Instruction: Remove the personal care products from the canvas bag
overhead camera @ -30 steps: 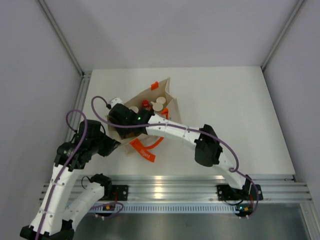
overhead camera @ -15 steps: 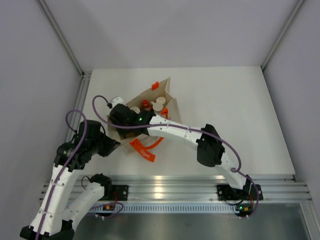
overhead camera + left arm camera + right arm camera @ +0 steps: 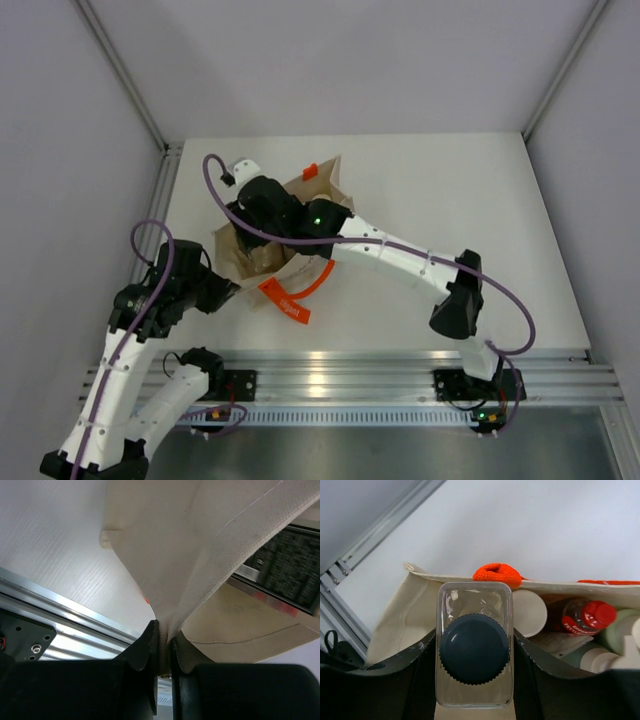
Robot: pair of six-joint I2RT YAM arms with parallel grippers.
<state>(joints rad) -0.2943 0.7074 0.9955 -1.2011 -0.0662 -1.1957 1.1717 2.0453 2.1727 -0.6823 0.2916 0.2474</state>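
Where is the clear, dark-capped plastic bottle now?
Right wrist view: clear dark-capped bottle clamped in the right gripper over the beige canvas bag, by its orange tab.

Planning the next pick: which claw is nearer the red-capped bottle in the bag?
Right. The right claw, holding a dark-capped bottle, is over the open canvas bag, beside the red-capped bottle; the left claw pinches the bag's edge.

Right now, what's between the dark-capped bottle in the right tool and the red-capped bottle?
A white round cap, inside the canvas bag. Right wrist view: dark-capped bottle left of it, red-capped bottle right.
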